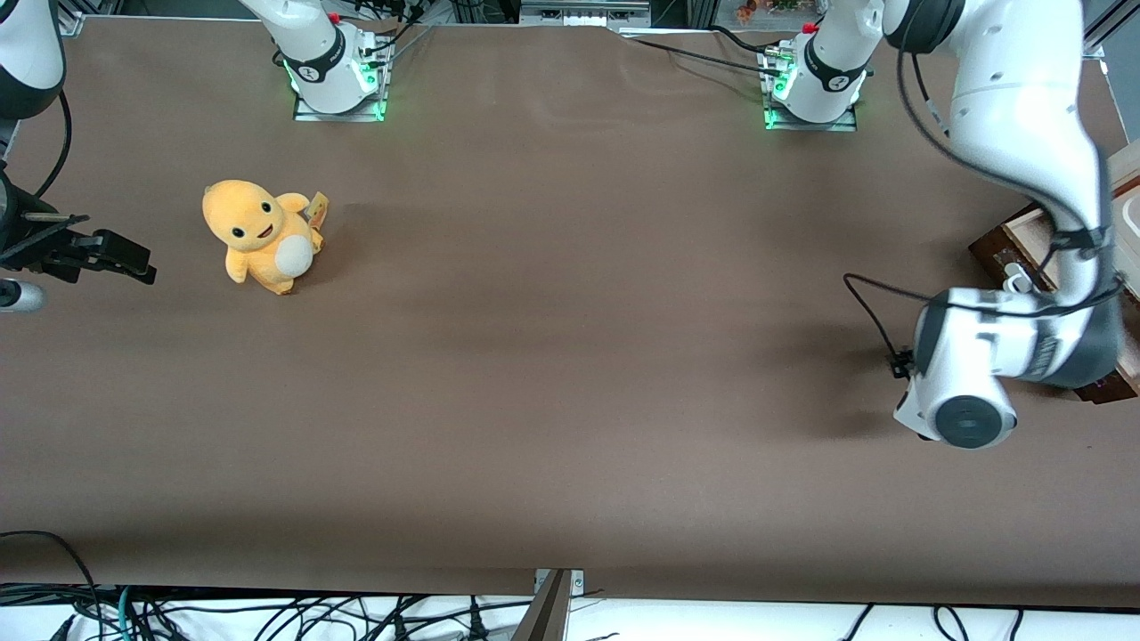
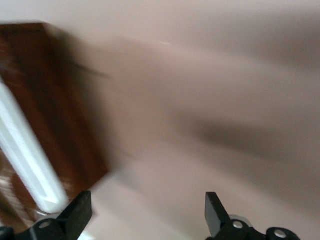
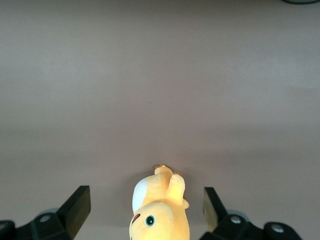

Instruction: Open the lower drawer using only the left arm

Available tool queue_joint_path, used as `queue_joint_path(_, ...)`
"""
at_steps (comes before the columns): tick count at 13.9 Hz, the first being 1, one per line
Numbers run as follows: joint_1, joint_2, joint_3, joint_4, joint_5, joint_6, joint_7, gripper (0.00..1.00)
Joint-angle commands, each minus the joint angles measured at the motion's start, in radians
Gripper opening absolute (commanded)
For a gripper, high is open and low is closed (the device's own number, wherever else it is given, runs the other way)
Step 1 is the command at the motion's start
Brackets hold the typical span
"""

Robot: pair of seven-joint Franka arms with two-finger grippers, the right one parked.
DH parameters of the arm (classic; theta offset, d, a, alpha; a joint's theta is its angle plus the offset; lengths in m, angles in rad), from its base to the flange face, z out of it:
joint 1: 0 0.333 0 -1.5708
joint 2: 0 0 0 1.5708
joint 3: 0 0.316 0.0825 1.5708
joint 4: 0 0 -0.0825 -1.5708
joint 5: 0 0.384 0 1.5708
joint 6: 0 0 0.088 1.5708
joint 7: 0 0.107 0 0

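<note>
Brown surface fills the room's middle, mostly bare. At the working arm's end, the left arm bends down over the edge and covers much of the dark wooden cabinet there. From the wrist, the lower drawer shows as a dark brown front with its long white bar handle beside the gripper. The fingers stand spread apart, released, holding nothing; one fingertip is just beside the handle's end. Toward the parked arm's end a yellow plush toy sits upright, well apart from the cabinet.
</note>
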Motion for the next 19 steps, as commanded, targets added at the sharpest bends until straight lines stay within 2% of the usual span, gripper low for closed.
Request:
queue_joint_path(1,0.047,-0.098,-0.005,-0.005,-0.198,0.000,0.033,1.00)
queue_joint_path(3,0.087,-0.144,-0.007,0.004,-0.298,0.003,0.109,1.00)
queue_joint_path(6,0.193,-0.240,-0.022,-0.011,-0.346,0.061,0.310,1.00)
queue_joint_path(8,0.189,-0.325,-0.016,-0.086,-0.348,0.077,0.426,1.00)
queue_joint_path(10,0.160,-0.420,-0.005,-0.156,-0.340,0.112,0.441,1.00)
queue_joint_path(13,0.069,-0.601,0.018,-0.311,-0.287,0.197,0.480,1.00)
queue_joint_path(19,0.020,-0.716,0.016,-0.451,-0.245,0.195,0.508,1.00)
